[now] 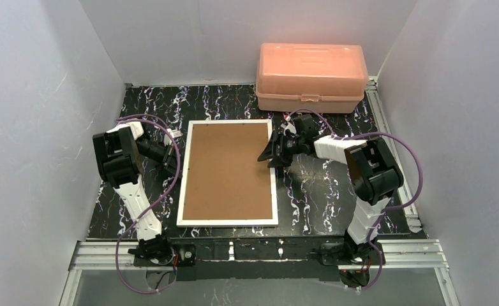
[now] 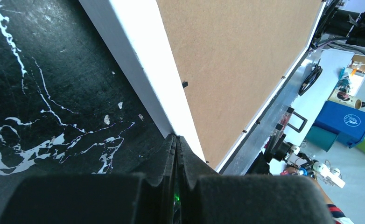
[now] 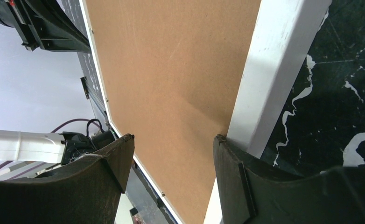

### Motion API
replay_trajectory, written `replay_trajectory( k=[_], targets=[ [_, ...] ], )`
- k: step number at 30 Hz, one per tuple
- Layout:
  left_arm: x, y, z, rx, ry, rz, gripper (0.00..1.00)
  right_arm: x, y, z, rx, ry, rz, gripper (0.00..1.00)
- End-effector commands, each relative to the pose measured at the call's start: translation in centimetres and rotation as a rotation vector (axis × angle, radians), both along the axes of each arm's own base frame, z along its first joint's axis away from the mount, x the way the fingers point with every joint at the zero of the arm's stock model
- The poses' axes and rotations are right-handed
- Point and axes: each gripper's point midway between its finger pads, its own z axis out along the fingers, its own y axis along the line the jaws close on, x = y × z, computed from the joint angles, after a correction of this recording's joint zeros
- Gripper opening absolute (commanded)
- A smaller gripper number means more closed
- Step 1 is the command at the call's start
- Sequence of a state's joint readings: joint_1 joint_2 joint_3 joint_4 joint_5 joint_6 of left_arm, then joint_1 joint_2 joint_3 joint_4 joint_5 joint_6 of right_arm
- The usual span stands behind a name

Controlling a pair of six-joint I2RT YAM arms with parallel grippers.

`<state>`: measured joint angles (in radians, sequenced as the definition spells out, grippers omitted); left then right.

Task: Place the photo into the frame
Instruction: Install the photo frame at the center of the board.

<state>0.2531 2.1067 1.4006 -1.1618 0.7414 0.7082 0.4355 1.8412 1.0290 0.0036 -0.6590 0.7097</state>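
The frame lies back-up on the worktop; no photo shows. The closed left hand touches its left rim; the open right hand reaches over the right rim. Best brace left, lift gently.

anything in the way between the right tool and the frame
Nothing visible does. The right tool hangs open over the right rim of the frame. The brown backing board covers the frame's back, where the photo would go; the photo is not in view.
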Motion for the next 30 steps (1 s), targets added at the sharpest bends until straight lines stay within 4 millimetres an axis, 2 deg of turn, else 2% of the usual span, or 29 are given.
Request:
replay_trajectory(
  k=[1,6,9,15,20,30],
  targets=[
    [0.9,-0.1,-0.1,-0.001,-0.054,-0.004,0.0,0.1,-0.2,-1.7,-0.02,0.018,-0.014,0.71],
    [1.0,0.0,0.1,0.001,-0.063,-0.005,0.0,0.6,-0.5,1.5,0.039,-0.027,0.008,0.71],
    [0.9,0.0,0.0,0.002,-0.065,-0.01,0.0,-1.5,-1.3,2.3,0.019,-0.003,0.044,0.72],
    [0.5,0.0,0.0,-0.002,-0.059,-0.021,0.0,-7.1,-2.6,2.3,0.041,0.086,0.039,0.73],
    [0.2,0.0,0.0,-0.001,-0.054,-0.029,0.0,-10.1,-2.8,2.6,0.086,0.12,0.028,0.73],
    [-0.5,0.0,-0.3,0.004,-0.041,-0.036,0.0,-10.5,-1.7,2.4,0.111,0.108,0.048,0.72]
  ],
)
